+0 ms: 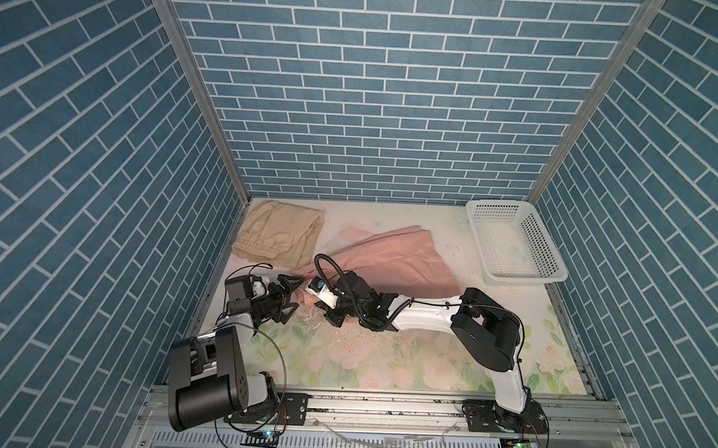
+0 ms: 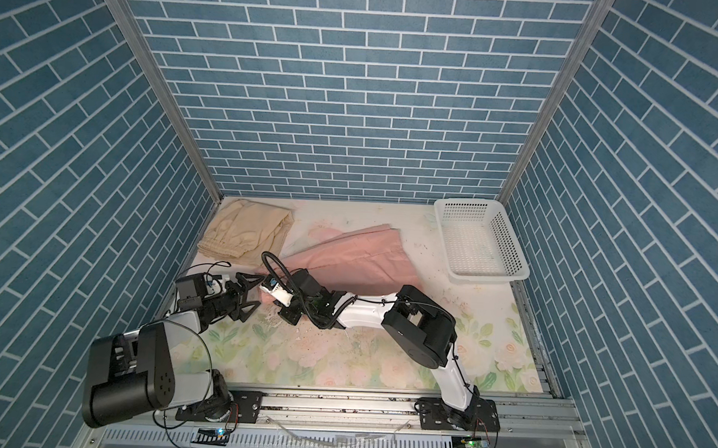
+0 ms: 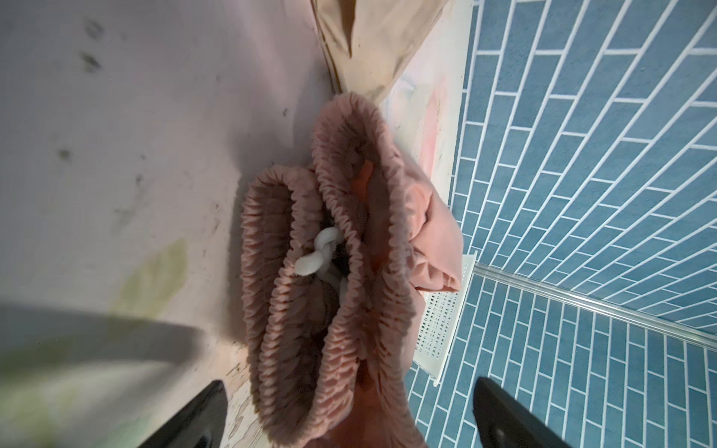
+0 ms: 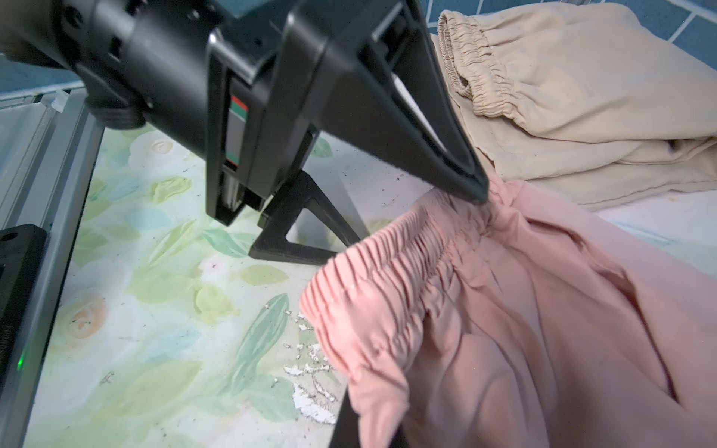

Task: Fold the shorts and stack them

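Note:
The salmon pink shorts (image 1: 393, 257) (image 2: 349, 253) lie across the middle of the table, with the gathered waistband (image 3: 329, 279) (image 4: 388, 271) toward the front left. A white drawstring knot (image 3: 318, 252) sits inside the waistband. My right gripper (image 1: 329, 313) (image 2: 289, 313) (image 4: 364, 430) is shut on a fold of that waistband and lifts it slightly. My left gripper (image 1: 294, 293) (image 2: 253, 293) (image 3: 349, 419) (image 4: 415, 219) stands open with a finger on either side of the waistband's end. One fingertip (image 4: 475, 188) touches the cloth. The beige-tan shorts (image 1: 277, 238) (image 2: 244, 232) (image 4: 582, 97) lie folded at the back left.
A white perforated basket (image 1: 525, 277) (image 2: 492, 276) (image 3: 442, 322) stands at the back right corner with nothing in it. Blue brick-pattern walls close in the back and both sides. The floral table cover (image 1: 364, 358) has flaked patches (image 4: 310, 403) near the grippers.

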`<state>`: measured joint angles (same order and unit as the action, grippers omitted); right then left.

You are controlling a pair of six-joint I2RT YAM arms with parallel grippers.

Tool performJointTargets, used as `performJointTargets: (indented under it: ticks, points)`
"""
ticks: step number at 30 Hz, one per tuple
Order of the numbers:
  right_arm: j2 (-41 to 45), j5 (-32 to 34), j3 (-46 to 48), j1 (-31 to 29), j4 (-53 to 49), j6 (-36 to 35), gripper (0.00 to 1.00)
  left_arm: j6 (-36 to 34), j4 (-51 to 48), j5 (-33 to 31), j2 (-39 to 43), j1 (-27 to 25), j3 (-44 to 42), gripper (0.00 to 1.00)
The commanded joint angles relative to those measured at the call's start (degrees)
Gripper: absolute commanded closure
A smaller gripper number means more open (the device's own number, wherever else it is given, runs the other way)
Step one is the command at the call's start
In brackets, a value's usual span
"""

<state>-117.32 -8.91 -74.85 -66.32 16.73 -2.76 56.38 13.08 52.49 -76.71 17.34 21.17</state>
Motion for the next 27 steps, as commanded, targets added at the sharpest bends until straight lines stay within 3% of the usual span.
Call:
performJointTargets:
  ticks: [1,6,7,11,14,15,19,23,27]
  points:
    - [0.51,-1.47,-1.44,-0.18,1.22,0.92,1.00,0.83,4.00,-1.08,-2.18,-2.68,-0.19,0.00]
    - [0.55,-2.04,-1.59,-0.28,1.07,0.85,1.00,0.36,6.11,-3.33,-5.30,-6.65,1.63,0.02]
    - [0.48,-1.96,-1.91,-0.34,0.28,0.59,1.00,0.14,6.01,-3.51,-5.80,-7.36,2.29,0.08]
    - [1.46,-0.93,-0.74,-0.39,0.84,1.32,1.00,-4.83,-3.05,-4.78,-4.27,-9.61,6.15,0.66]
    - [4.92,-0.39,1.57,-0.14,0.21,2.77,0.67,-13.01,-20.04,-9.62,1.66,-11.28,11.36,0.86]
    - [6.89,-0.41,3.03,0.06,-0.06,3.63,0.58,-15.92,-26.26,-11.78,3.95,-11.83,13.52,0.90]
    - [18.14,-3.44,11.17,3.31,-0.36,9.14,0.53,-22.74,-42.74,-14.46,9.95,-12.25,21.29,1.00]
    - [30.20,-7.65,18.76,11.34,-3.23,13.91,0.56,-29.20,-56.31,-14.14,12.22,-12.25,27.39,1.00]
    - [33.45,-5.17,19.58,14.71,-11.05,8.85,0.67,-38.04,-70.55,-17.07,11.14,-12.25,34.42,1.00]
